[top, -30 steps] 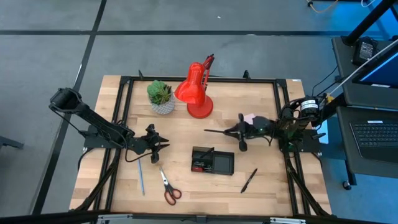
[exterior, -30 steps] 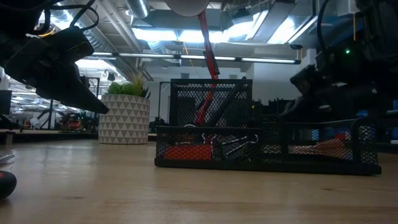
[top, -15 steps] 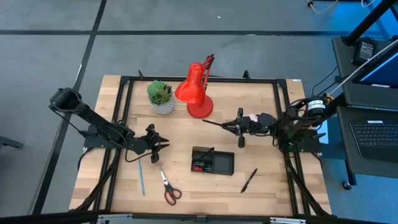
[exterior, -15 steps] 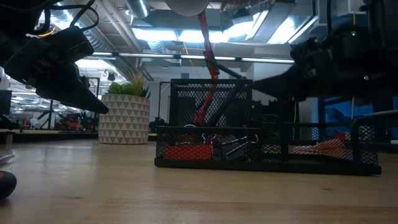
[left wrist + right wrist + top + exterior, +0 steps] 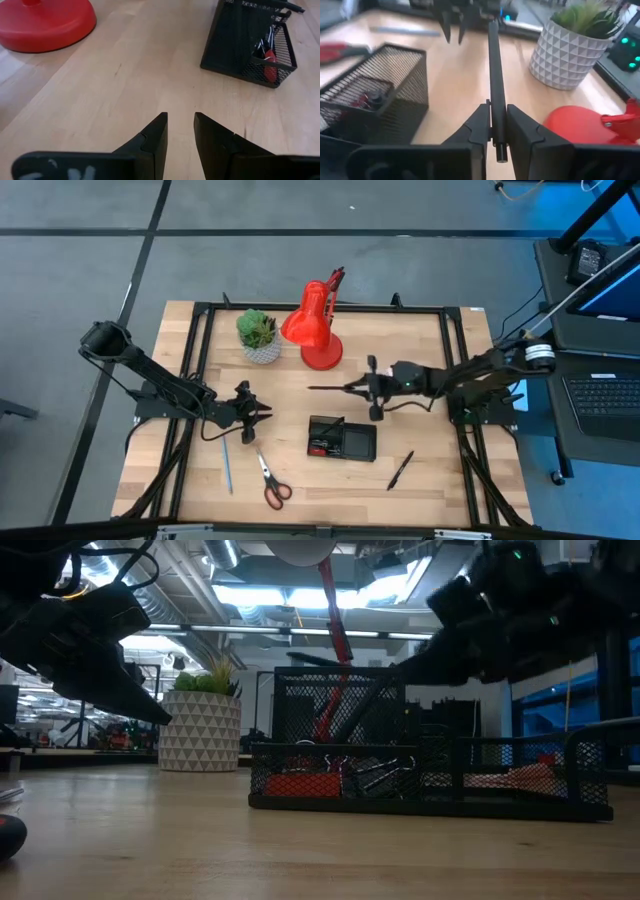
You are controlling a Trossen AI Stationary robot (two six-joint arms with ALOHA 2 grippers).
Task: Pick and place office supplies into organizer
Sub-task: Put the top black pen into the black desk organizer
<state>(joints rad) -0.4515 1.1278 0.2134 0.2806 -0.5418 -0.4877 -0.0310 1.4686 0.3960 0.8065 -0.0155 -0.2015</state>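
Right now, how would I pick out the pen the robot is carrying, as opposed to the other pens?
Start at the red desk lamp at the table's back edge, then look just in front of its base. There the right claw is shut on a black pen, held above the organizer. The other black pen and the blue pen lie flat on the wood.

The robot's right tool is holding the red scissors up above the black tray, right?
Not quite. The right tool is holding a black pen, not the scissors. The right wrist view shows the pen pinched between its fingers, and the high view shows the red-handled scissors lying on the table. The pen is indeed held up near the black tray.
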